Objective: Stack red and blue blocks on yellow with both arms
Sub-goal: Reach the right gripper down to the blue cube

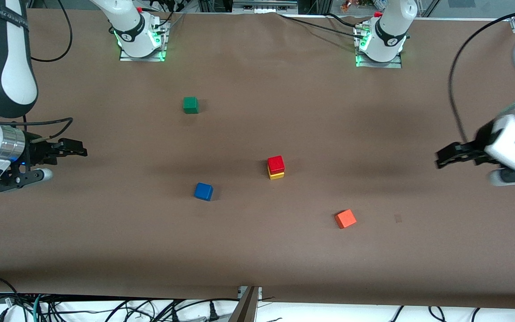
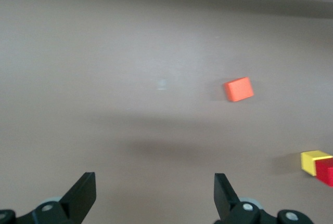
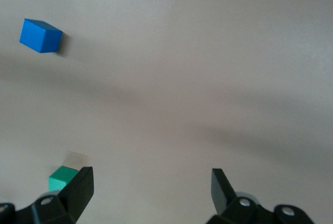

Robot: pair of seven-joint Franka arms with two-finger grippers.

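Note:
The red block [image 1: 276, 163] sits on the yellow cube [image 1: 276, 175] near the middle of the table. Both show at the edge of the left wrist view, the yellow cube [image 2: 311, 161] beside the red block [image 2: 327, 171]. The blue block [image 1: 203, 191] lies alone on the table, toward the right arm's end and a little nearer the front camera; it also shows in the right wrist view [image 3: 40, 35]. My right gripper [image 1: 76, 150] [image 3: 152, 190] is open and empty at the right arm's end of the table. My left gripper [image 1: 440, 160] [image 2: 155, 193] is open and empty at the left arm's end.
A green cube [image 1: 190, 105] [image 3: 62, 178] lies farther from the front camera, toward the right arm's base. An orange cube [image 1: 345, 219] [image 2: 239, 89] lies nearer the front camera, toward the left arm's end. Brown paper [image 1: 257, 250] covers the table.

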